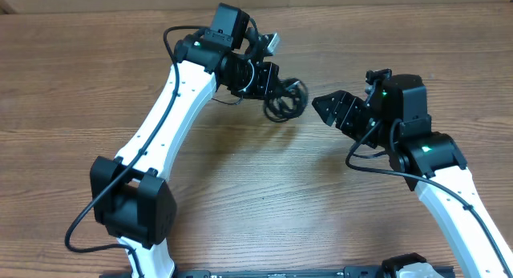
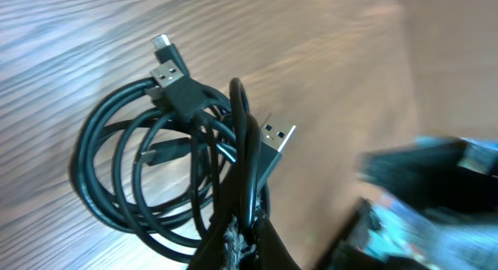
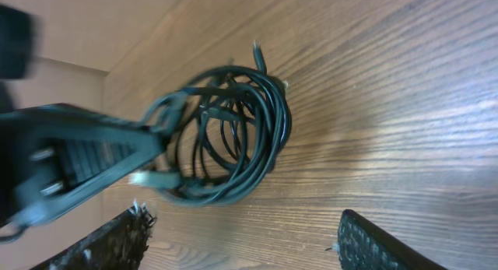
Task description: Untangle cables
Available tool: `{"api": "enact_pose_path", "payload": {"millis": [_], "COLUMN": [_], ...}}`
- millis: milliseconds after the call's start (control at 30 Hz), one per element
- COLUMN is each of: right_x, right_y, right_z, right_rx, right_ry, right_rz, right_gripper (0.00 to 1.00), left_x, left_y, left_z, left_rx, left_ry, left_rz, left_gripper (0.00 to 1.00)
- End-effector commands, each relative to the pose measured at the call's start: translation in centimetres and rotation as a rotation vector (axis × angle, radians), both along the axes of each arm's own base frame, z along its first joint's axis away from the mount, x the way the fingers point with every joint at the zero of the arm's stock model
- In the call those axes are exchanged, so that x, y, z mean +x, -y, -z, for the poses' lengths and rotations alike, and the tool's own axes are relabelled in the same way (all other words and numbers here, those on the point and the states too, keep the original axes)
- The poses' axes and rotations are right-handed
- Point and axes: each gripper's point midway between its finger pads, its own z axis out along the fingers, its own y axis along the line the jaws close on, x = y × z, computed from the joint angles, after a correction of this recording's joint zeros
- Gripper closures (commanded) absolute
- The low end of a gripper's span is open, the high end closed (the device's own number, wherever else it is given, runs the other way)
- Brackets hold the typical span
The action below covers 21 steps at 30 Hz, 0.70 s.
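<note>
A tangled bundle of black USB cables hangs near the middle back of the wooden table. My left gripper is shut on a strand of it; in the left wrist view the coil with silver USB plugs hangs beyond the closed fingers. My right gripper is open and empty, just right of the bundle and apart from it. In the right wrist view the coil lies ahead of the wide-open fingers, with the left gripper blurred at left.
The wooden table fills the view. A tan wall runs along the table's back edge. The left arm stretches from the front left; the right arm comes from the front right.
</note>
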Motion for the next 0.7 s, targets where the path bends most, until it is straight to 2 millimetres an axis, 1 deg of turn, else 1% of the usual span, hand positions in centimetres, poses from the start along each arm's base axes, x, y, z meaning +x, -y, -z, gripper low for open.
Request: {"api": "enact_pose_path", "payload": {"millis": [0, 33, 67, 133, 200, 333, 467, 533, 567, 600, 633, 667], "right_x": [0.6, 0.7, 0.9, 1.3, 1.7, 2.3, 2.4, 2.5, 2.6, 2.6, 2.6, 2.5], "right_y": [-0.8, -0.9, -1.0, -1.2, -1.7, -3.5, -4.4, -4.7, -4.8, -4.9, -4.9, -4.9], "right_z": [0.9, 1.1, 1.6, 2.2, 2.8, 3.7, 5.9, 6.8, 7.2, 7.5, 7.8, 7.8], "right_rx": [0.004, 0.012, 0.033, 0.067, 0.085, 0.108, 0.098, 0.092, 0.090, 0.087, 0.085, 0.084], "right_ry": [-0.036, -0.048, -0.080, -0.126, -0.148, -0.153, -0.210, -0.230, -0.236, -0.243, -0.251, -0.252], "right_rz": [0.017, 0.025, 0.050, 0.089, 0.105, 0.050, 0.046, 0.042, 0.037, 0.038, 0.037, 0.037], "right_gripper": [0.24, 0.23, 0.21, 0.21, 0.24, 0.30, 0.38, 0.51, 0.60, 0.70, 0.90, 0.96], "left_x": [1.0, 1.1, 0.3, -1.3, -2.0, -2.0, -1.9, -1.9, -1.9, -1.8, -1.5, -1.1], "left_y": [-1.7, -2.7, -2.4, -0.4, 0.7, 0.8, 0.8, 0.8, 0.8, 0.8, 0.5, 0.1], "left_z": [-1.4, -0.6, -0.7, -2.3, -3.7, -3.9, -3.9, -3.9, -4.0, -4.0, -3.8, -3.4], "left_rx": [0.065, 0.118, 0.096, -0.039, -0.138, -0.152, -0.152, -0.152, -0.154, -0.153, -0.141, -0.112], "left_ry": [0.026, -0.022, -0.065, -0.091, -0.113, -0.112, -0.118, -0.117, -0.114, -0.112, -0.104, -0.092], "left_rz": [-0.115, -0.197, -0.185, -0.063, -0.006, -0.003, -0.010, -0.010, -0.010, -0.011, -0.022, -0.044], "left_gripper": [0.96, 0.96, 0.96, 0.96, 0.96, 0.96, 0.96, 0.96, 0.96, 0.96, 0.96, 0.96]}}
